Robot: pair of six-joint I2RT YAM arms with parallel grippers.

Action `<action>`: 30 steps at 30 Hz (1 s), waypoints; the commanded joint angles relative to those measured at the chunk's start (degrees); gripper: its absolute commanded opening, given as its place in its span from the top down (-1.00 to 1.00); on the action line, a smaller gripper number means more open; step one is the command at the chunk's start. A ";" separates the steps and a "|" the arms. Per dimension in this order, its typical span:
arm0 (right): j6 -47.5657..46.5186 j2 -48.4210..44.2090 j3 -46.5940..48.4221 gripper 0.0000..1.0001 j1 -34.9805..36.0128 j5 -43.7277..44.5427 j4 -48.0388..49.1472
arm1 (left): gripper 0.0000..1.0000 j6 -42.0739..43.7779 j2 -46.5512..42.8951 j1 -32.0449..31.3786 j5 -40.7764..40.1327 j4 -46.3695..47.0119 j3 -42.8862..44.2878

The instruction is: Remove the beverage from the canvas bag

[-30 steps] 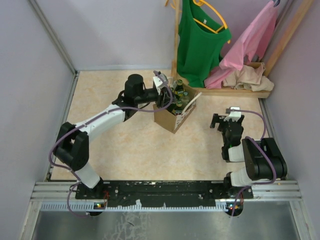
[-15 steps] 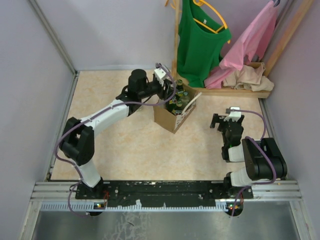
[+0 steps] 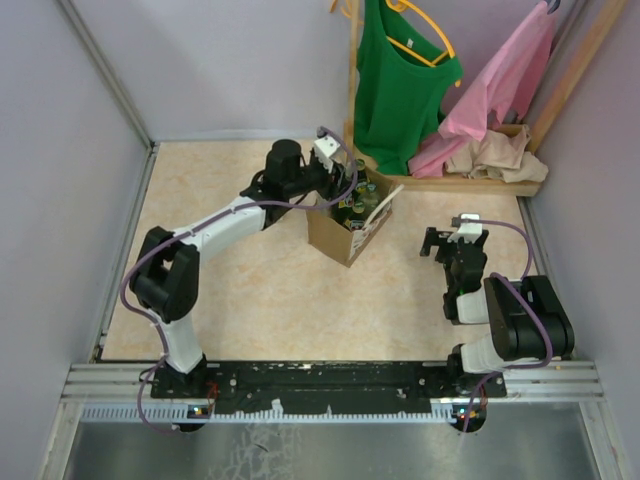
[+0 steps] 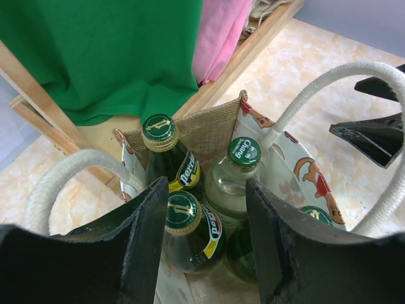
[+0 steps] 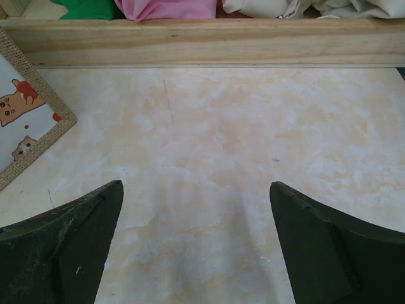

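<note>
Bottles stand packed in the canvas bag (image 3: 335, 242), which sits upright toward the far edge of the bench, right of centre, just in front of the wooden rack base (image 3: 470, 183). Left wrist view shows at least four: near green bottle (image 4: 182, 212) and far green bottle (image 4: 158, 128), both w/ yellow labels, a clear bottle (image 4: 243, 153) w/ green cap, and a fourth dark one low at the right, mostly hidden. Which one counts as "the beverage" can't be told.

Left gripper (image 4: 205, 202) hangs over the bag mouth, jaws about half open, nothing held. The near green bottle's cap lies roughly btwn the fingers, the clear bottle's cap just beyond. White rope handles (image 4: 60, 174) arch up on either side of the fingers. Right gripper (image 5: 195, 209) is spread and likewise empty, over bare bench top near the right edge, well apart from the bag.

Handling, as a judgement: glass, so rigid, heavy for its size, smooth, and breakable if knocked or dropped. Best hold is prob the neck just under the cap, b/c it's narrow and the cap's lip resists slipping. The bottles look packed tight, so there's little room for fingers lower down. The bag is soft and light and may rise or tip w/ the bottle if a label drags on the lining, so the pull should go straight up. The handles could snag a finger.
</note>
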 commanded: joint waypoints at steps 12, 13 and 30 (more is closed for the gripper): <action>-1.07 -0.27 1.62 -0.98 0.00 0.17 2.74 | -0.18 0.55 5.87 -0.11 -5.79 0.58 2.35; -1.09 -0.27 1.62 -0.98 -0.01 0.18 2.75 | -0.18 0.61 5.98 -0.11 -6.06 0.86 2.10; -1.12 -0.27 1.60 -0.98 0.00 0.21 2.75 | 0.09 -0.32 8.96 -0.02 -6.27 2.04 1.08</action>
